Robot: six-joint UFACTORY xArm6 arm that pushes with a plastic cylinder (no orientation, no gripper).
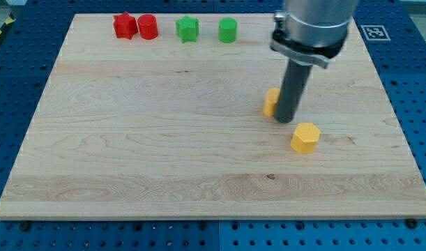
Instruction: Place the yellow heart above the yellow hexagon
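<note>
My tip (pixel 287 120) stands on the desk (pixel 129 160) touching the right side of the heart (pixel 271 102), so that most of that yellow block is hidden behind the rod and its shape is, I think, a heart only by what the task says. There is no hand on this arm, only the rod, so nothing is held; the block can merely be shoved. The hexagon (pixel 305 137) lies just beside the tip, toward the view's bottom right, apart from it. The heart sits up and to the left of the hexagon, so the step is likely a short push toward the view's right until the heart stands straight above the hexagon. To do that well, the tip should go round to the heart's left side, meet it at mid-face so it does not spin, and stay clear of the hexagon. Far beyond the hexagon toward the view's top left sit two red blocks (pixel 135 26) and two green blocks (pixel 207 29), well apart.
</note>
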